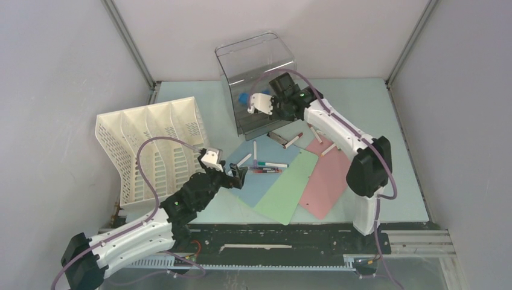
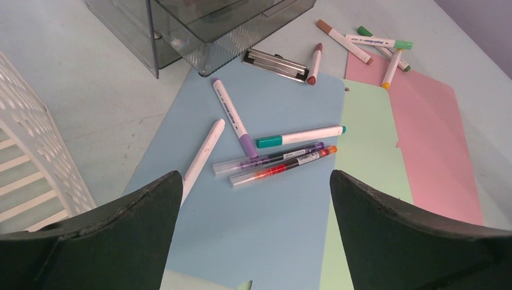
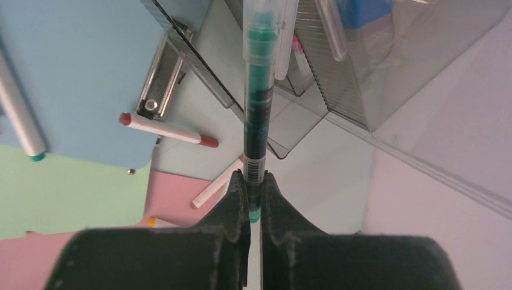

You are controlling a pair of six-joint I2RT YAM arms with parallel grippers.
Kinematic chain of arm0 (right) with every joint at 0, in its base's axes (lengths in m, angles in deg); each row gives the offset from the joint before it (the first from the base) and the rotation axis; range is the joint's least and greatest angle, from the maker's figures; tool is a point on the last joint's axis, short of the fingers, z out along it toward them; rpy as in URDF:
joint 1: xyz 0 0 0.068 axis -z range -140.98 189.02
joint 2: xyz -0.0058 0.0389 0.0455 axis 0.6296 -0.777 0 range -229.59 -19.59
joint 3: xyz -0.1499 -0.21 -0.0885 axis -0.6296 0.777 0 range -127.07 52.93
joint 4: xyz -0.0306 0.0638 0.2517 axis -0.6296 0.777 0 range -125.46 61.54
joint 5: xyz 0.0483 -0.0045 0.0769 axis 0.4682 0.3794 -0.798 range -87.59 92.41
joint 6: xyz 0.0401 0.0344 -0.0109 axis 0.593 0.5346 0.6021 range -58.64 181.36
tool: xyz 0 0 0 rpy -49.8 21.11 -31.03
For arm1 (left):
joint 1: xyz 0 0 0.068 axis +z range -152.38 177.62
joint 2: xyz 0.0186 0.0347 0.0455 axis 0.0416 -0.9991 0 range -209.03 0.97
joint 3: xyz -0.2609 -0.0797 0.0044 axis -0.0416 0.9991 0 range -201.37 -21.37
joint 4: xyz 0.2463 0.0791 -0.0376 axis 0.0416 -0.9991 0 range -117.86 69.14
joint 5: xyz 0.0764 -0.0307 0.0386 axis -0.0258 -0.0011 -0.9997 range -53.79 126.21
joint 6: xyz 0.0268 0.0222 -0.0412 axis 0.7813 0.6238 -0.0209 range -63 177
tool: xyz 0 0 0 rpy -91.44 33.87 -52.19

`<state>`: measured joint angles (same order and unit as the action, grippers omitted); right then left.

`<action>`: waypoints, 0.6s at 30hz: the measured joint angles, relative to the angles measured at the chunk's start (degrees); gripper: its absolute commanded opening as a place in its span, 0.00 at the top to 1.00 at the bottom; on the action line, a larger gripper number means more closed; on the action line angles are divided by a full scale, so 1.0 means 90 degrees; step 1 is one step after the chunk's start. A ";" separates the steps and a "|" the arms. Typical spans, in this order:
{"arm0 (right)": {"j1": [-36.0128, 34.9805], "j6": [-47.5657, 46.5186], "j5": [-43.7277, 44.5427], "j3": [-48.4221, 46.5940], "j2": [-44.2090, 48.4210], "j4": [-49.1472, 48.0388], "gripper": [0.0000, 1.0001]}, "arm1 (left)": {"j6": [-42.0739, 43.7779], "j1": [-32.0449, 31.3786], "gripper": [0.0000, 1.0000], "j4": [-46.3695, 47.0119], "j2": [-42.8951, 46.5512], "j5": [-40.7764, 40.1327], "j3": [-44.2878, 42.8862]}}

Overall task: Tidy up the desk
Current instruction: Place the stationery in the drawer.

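The right gripper point(image 3: 253, 184) pinches a green pen point(image 3: 258, 90) by its tail end only, the barrel pointing at the clear drawer box point(image 3: 362, 66). Held so far back, the pen could swivel or snag on the drawer's edge and drop; whether its tip is inside the box I can't quite tell. That arm reaches far across the desk point(image 1: 362, 109), which lies beneath everything. The left gripper point(image 2: 255, 181) gapes wide, hovering low over loose pens point(image 2: 275, 160) on a blue folder point(image 2: 265, 235).

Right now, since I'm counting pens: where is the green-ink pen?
In the right wrist view, the green-ink pen is clamped in the right tool, pointing at the clear drawer box.
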<state>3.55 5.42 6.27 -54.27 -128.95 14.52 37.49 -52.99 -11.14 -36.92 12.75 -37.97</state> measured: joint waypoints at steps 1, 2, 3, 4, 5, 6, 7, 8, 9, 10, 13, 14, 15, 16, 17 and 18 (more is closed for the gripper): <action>-0.0041 -0.0090 0.0143 0.0000 -0.0114 -0.0039 0.98 | 0.0000 0.0007 0.00 -0.0007 0.0010 -0.0007 0.0000; -0.0085 -0.0180 0.0279 0.0000 -0.0216 -0.0080 0.97 | 0.0000 0.0015 0.00 -0.0007 0.0022 -0.0019 0.0000; -0.0119 -0.0245 0.0389 0.0000 -0.0296 -0.0126 0.96 | 0.0000 0.0022 0.00 -0.0007 0.0036 -0.0032 0.0000; -0.0153 -0.0323 0.0498 0.0000 -0.0376 -0.0194 0.95 | -0.0002 0.0027 0.00 -0.0010 0.0051 -0.0039 0.0000; -0.0185 -0.0396 0.0607 0.0000 -0.0454 -0.0270 0.95 | -0.0002 0.0034 0.00 -0.0010 0.0063 -0.0044 0.0000; -0.0204 -0.0491 0.0733 0.0000 -0.0532 -0.0369 0.94 | -0.0002 0.0041 0.00 -0.0010 0.0078 -0.0044 0.0000; -0.0231 -0.0529 0.0784 0.0000 -0.0563 -0.0415 0.94 | -0.0005 0.0049 0.00 -0.0012 0.0092 -0.0046 0.0002; -0.0248 -0.0617 0.0886 0.0000 -0.0619 -0.0508 0.93 | -0.0005 0.0056 0.00 -0.0010 0.0107 -0.0046 0.0007; -0.0260 -0.0678 0.0959 0.0000 -0.0665 -0.0602 0.93 | -0.0012 0.0061 0.00 -0.0007 0.0126 -0.0046 0.0022; -0.0270 -0.0746 0.1044 0.0000 -0.0709 -0.0690 0.92 | -0.0019 0.0063 0.00 0.0000 0.0148 -0.0046 0.0056; -0.0272 -0.0911 0.1258 0.0000 -0.0835 -0.0954 0.88 | -0.0066 0.0073 0.00 -0.0010 0.0199 -0.0046 0.0175; -0.0272 -0.0954 0.1333 -0.0002 -0.0882 -0.1042 0.87 | -0.0075 0.0073 0.00 -0.0019 0.0216 -0.0046 0.0214; -0.0272 -0.1005 0.1409 -0.0002 -0.0933 -0.1124 0.85 | -0.0107 0.0075 0.00 -0.0034 0.0236 -0.0046 0.0255; -0.0272 -0.1047 0.1467 -0.0002 -0.0979 -0.1202 0.84 | -0.0117 0.0080 0.00 -0.0049 0.0257 -0.0046 0.0282; -0.0272 -0.1090 0.1525 -0.0002 -0.1027 -0.1280 0.83 | -0.0124 0.0085 0.00 -0.0056 0.0274 -0.0046 0.0308; -0.0272 -0.1124 0.1569 -0.0002 -0.1076 -0.1353 0.82 | -0.0143 0.0085 0.00 -0.0075 0.0299 -0.0046 0.0323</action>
<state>1.11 -4.70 20.39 -54.29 -138.64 2.34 36.20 -52.23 -11.82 -34.23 12.34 -35.07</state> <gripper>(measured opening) 0.161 0.996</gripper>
